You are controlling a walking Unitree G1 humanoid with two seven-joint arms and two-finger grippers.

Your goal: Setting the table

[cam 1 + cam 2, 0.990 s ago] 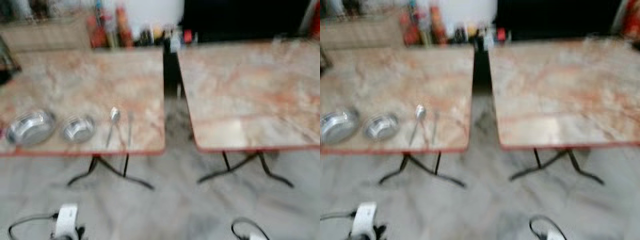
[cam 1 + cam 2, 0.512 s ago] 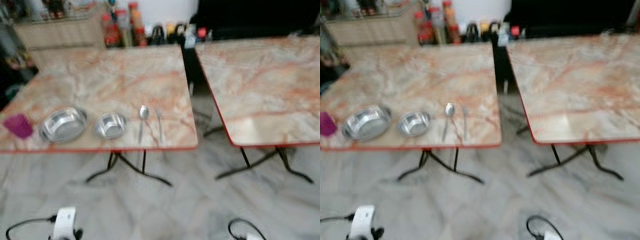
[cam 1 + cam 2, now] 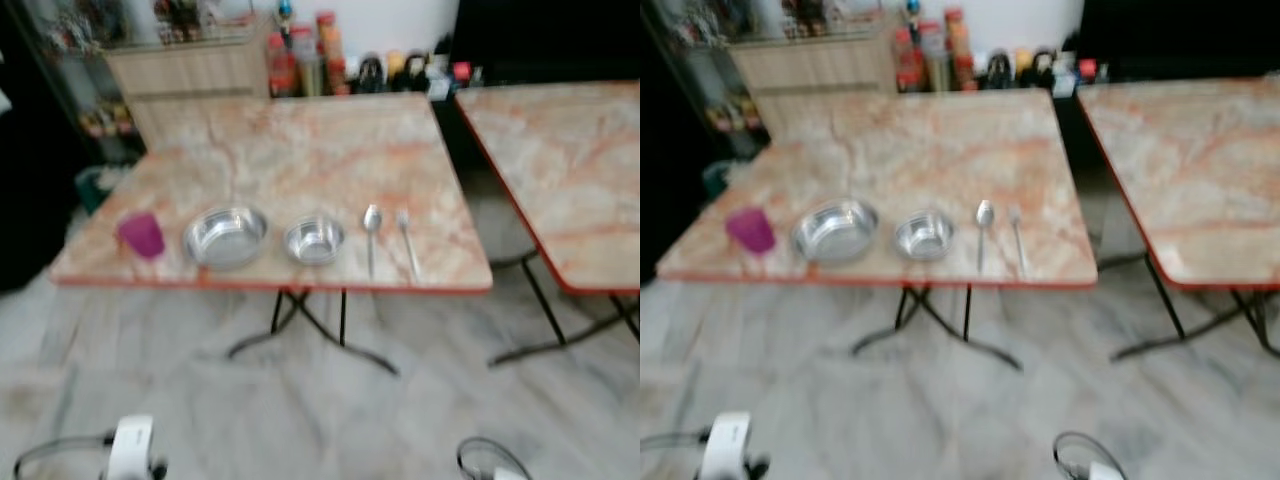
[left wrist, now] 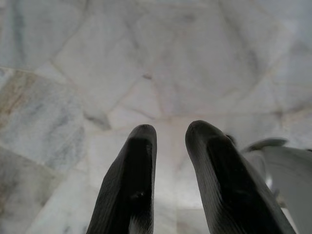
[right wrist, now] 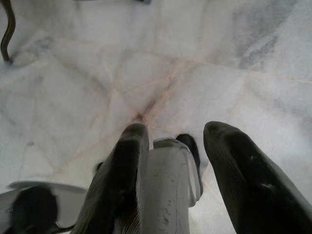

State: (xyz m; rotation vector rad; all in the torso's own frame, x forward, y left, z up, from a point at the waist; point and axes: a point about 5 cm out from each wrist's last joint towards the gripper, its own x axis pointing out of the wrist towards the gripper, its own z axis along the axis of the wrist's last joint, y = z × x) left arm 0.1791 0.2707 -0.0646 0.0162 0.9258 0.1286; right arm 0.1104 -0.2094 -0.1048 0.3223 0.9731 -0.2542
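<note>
Tableware is laid in a single row along the near edge of the left table (image 3: 300, 150), apparently so that one seat on that side is served. From the near left corner toward the near right corner are found one purple cup (image 3: 141, 235), one larger steel bowl (image 3: 225, 236), one smaller steel bowl (image 3: 314, 240), one spoon (image 3: 371, 235) and one further slim utensil (image 3: 408, 243), too blurred to be told as fork or knife. The two utensils are set side by side, apart from each other, handles pointing at the near edge, presumably for easy reach by a diner. A second table (image 3: 560, 160) of the same marble pattern is seen to the right, across a narrow gap. Bottles and jars (image 3: 310, 60) are grouped beyond the far edge, too blurred to be counted.

Both arms are hung low over the marble floor (image 4: 146, 58), well away from either table. The left hand (image 4: 168, 134) is held narrowly parted with nothing between its fingers. The right hand (image 5: 173, 139) is held somewhat wider; nothing lies between its fingers, and the pale part seen beyond them is the robot's own base.
</note>
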